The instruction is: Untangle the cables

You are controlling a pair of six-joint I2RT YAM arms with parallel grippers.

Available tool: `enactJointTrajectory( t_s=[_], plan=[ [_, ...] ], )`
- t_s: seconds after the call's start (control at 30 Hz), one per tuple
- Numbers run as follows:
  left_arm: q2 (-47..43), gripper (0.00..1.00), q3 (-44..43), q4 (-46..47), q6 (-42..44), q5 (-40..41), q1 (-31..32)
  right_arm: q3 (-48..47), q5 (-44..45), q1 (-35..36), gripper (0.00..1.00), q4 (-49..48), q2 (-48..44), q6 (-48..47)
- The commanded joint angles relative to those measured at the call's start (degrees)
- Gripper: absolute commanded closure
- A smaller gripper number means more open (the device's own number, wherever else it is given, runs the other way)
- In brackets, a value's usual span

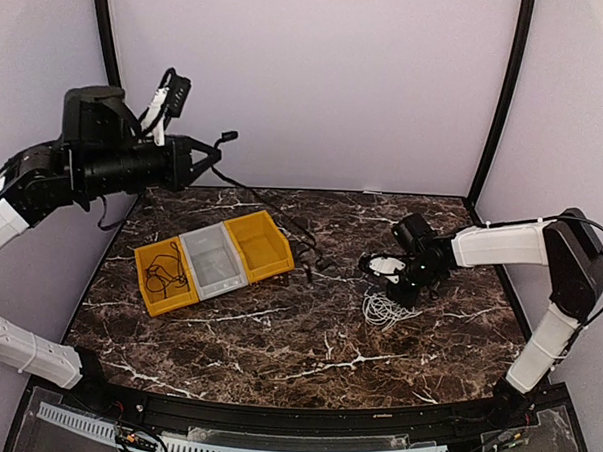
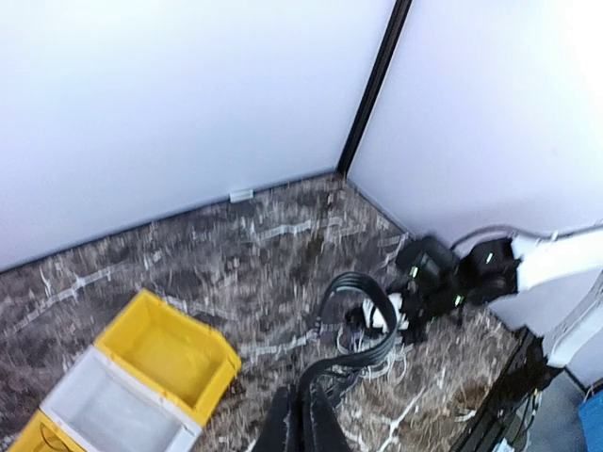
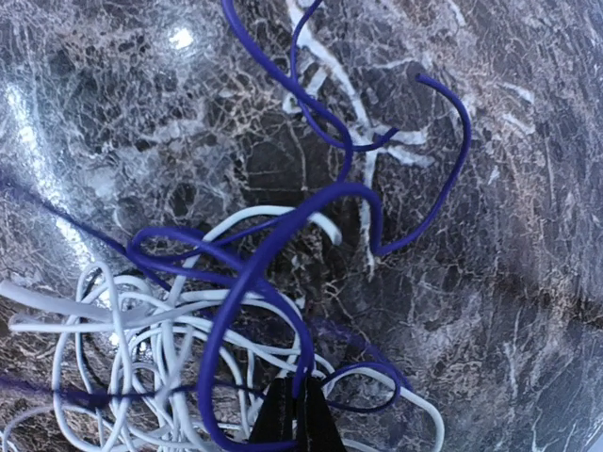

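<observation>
The left gripper (image 1: 206,160) was held high above the back left corner of the table (image 1: 276,345), well apart from everything lying on it. Its fingers were pressed together on a black cable (image 1: 272,213), which was strung down from the fingertips to the tabletop, where its lower end was laid just beside the right-hand yellow bin (image 1: 263,246). In the left wrist view the same black cable (image 2: 367,311) was seen looping away from the closed left gripper (image 2: 303,419) towards the right arm.

The right gripper (image 1: 385,268) was lowered close to the table on the right side, directly over a tangle of white cable (image 1: 381,310). In its wrist view the fingertips of the right gripper (image 3: 294,414) were seen pinched shut on a cable that looked blue there (image 3: 273,240); that blue cable was looped over and through the white cable (image 3: 141,320), which was spread under and to one side of the fingertips. Whether the blue-looking cable and the black one were the same could not be told.

A further thin black cord (image 1: 162,270) was coiled inside the left yellow bin (image 1: 178,299), next to a grey bin (image 1: 214,272).
</observation>
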State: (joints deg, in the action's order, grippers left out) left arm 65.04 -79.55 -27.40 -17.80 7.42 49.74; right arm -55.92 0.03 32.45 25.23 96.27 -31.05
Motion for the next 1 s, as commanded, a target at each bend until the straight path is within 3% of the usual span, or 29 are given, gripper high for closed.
enactJointTrajectory(
  t_s=[0.0, 0.5, 0.63, 0.83, 0.97],
  plan=[
    [-1.9, 1.00, -9.8, -5.7, 7.5, 7.6, 0.0, 1.3, 1.4, -0.5, 1.00, -1.2, 1.5, 1.2],
    [-3.8, 1.00, -13.3, -4.7, 12.3, 20.5, 0.0, 4.3, 2.0, -1.4, 1.00, -1.5, -2.0, 1.4],
    [-4.4, 1.00, -18.3, -3.4, 16.0, 25.9, 0.0, 4.8, 2.0, -1.8, 1.00, -2.4, -1.2, 1.6],
    [-3.2, 1.00, -32.9, 2.5, 26.1, 32.9, 0.1, 4.8, 1.5, -2.1, 1.00, -2.8, 0.6, 1.9],
    [-4.7, 1.00, -34.0, 10.1, 29.5, 34.8, 0.1, 4.7, 1.5, -2.1, 1.00, -3.2, 1.2, 2.0]
  ],
)
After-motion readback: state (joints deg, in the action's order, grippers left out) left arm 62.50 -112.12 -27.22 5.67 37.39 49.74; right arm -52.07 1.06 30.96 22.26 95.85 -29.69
